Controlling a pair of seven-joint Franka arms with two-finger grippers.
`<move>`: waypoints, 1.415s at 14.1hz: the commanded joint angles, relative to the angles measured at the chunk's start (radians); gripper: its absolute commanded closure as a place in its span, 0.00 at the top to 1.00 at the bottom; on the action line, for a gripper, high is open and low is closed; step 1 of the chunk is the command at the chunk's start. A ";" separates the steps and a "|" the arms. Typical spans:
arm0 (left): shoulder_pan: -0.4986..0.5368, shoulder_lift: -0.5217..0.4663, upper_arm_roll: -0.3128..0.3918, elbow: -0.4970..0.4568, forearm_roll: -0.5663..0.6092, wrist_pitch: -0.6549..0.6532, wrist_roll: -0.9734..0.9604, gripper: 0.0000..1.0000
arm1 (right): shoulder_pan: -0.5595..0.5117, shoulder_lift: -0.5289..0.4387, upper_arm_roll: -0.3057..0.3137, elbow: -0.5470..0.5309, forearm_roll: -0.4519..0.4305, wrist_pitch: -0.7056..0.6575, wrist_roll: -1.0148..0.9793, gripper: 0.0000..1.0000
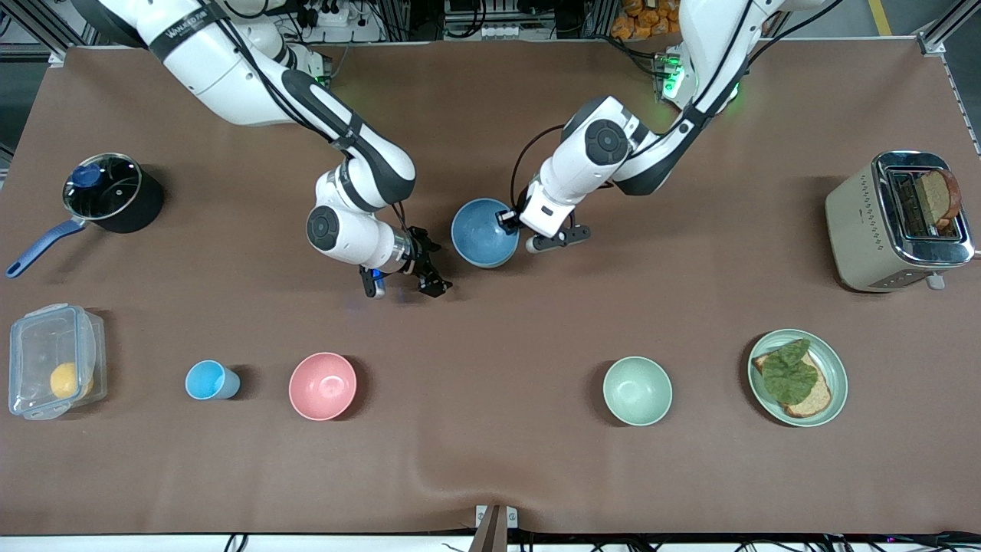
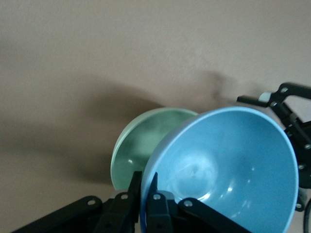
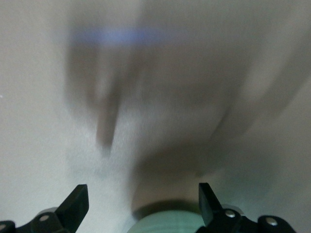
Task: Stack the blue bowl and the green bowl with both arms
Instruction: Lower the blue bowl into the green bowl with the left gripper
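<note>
Brown tabletop (image 1: 490, 460) carries everything. Above its middle, the left end effector (image 1: 507, 221) pinches the rim of the blue bowl (image 1: 483, 232), holding it tilted in the air; its 2 fingers (image 2: 154, 204) clamp the rim. Beside that bowl, the right end effector (image 1: 429, 270) hangs over bare tabletop, spread wide and holding nothing. Closer to the front camera, the green bowl (image 1: 637, 390) sits upright on the tabletop toward the left arm's end.

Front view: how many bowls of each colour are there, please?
blue bowl: 1
pink bowl: 1
green bowl: 1
Total: 3 bowls
</note>
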 commanded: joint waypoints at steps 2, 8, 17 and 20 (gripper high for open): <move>-0.009 0.012 0.004 -0.010 -0.031 0.019 -0.002 0.00 | 0.015 0.018 0.005 0.014 0.062 0.027 0.020 1.00; -0.009 0.066 0.004 -0.005 -0.027 0.032 -0.006 0.00 | 0.031 0.017 0.005 0.014 0.070 0.029 0.020 1.00; 0.006 0.115 0.007 0.010 -0.014 0.030 0.027 0.38 | 0.029 0.012 0.005 0.014 0.070 0.026 0.020 1.00; 0.005 0.109 0.007 0.022 -0.016 0.025 0.021 1.00 | 0.026 0.009 0.005 0.016 0.070 0.021 0.019 1.00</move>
